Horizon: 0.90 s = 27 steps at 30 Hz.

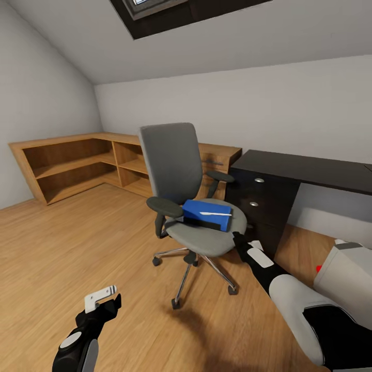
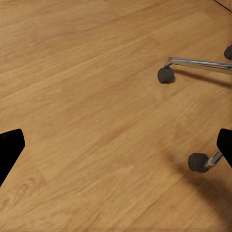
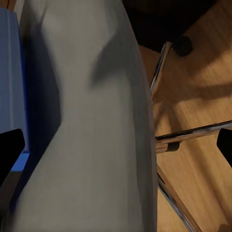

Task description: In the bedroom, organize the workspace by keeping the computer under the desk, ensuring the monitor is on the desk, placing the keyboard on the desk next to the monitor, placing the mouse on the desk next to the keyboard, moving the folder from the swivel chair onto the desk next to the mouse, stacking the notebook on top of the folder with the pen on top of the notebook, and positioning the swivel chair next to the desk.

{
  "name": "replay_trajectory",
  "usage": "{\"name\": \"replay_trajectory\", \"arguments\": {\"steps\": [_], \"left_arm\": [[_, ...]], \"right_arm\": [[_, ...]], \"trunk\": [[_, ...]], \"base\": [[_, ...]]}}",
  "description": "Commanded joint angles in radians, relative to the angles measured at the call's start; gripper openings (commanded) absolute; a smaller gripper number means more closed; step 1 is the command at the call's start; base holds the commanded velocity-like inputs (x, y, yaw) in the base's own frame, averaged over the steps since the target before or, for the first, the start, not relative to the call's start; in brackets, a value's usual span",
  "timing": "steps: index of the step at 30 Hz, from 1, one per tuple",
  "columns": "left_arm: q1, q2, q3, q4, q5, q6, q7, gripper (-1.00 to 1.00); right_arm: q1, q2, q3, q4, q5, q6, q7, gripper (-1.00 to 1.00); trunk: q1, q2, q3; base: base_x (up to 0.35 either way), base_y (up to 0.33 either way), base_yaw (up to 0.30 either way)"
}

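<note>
The swivel chair (image 1: 173,165) stands mid-room with its grey seat turned toward me. On the seat lies the bright blue folder (image 1: 205,213), with a thin white pen-like stick (image 1: 215,213) on top and a dark edge beneath it. My right gripper (image 1: 238,241) hangs open at the seat's near right rim; its wrist view looks along the grey seat (image 3: 87,121), with the folder (image 3: 9,72) to one side. My left gripper (image 1: 105,298) is open and empty, low over the floor. The black desk (image 1: 310,169) is at the right, and the pale grey computer (image 1: 346,274) sits on the floor in front of it.
Light wooden low shelves (image 1: 77,160) line the back left corner under a sloped ceiling. The chair's chrome legs and casters (image 2: 165,75) spread over the wooden floor (image 1: 62,248). The desk's drawers with silver knobs (image 1: 258,199) are just behind the chair.
</note>
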Motion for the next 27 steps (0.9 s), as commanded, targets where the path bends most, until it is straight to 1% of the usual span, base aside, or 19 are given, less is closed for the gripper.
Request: {"name": "replay_trajectory", "arguments": {"steps": [1, 6, 12, 18, 22, 27], "left_arm": [[-0.001, -0.001, 0.000, -0.001, 0.007, 0.005, 0.005, 1.00], [-0.001, -0.001, 0.000, -0.002, 0.006, 0.005, 0.005, 1.00], [-0.001, -0.001, 0.000, -0.002, 0.006, 0.005, 0.007, 1.00], [-0.001, -0.001, 0.000, -0.002, 0.006, 0.005, 0.005, 1.00], [-0.001, -0.001, 0.000, -0.001, 0.006, 0.005, 0.005, 1.00], [-0.001, -0.001, 0.000, -0.001, 0.006, 0.005, 0.006, 1.00]], "right_arm": [[0.000, -0.001, 0.008, -0.001, -0.008, -0.003, -0.006, 1.00], [0.000, -0.016, 0.006, 0.001, -0.009, -0.003, -0.006, 1.00], [0.000, -0.033, 0.005, 0.001, -0.011, -0.003, -0.007, 1.00], [0.000, -0.050, 0.005, 0.001, -0.012, -0.003, -0.006, 1.00], [0.000, -0.056, 0.005, 0.001, -0.012, -0.003, -0.005, 1.00], [0.000, -0.059, 0.004, 0.001, -0.012, -0.003, -0.002, 1.00]], "trunk": [[0.000, 0.000, -0.001], [0.000, 0.000, -0.001], [0.000, 0.000, -0.001], [0.000, 0.000, -0.001], [0.000, 0.000, -0.001], [0.000, 0.000, -0.001]], "base": [[0.000, 0.000, 0.000], [0.023, 0.000, 0.000], [0.189, -0.007, 0.000], [0.055, -0.007, 0.000], [0.037, -0.001, 0.000], [0.197, 0.000, 0.000]]}}
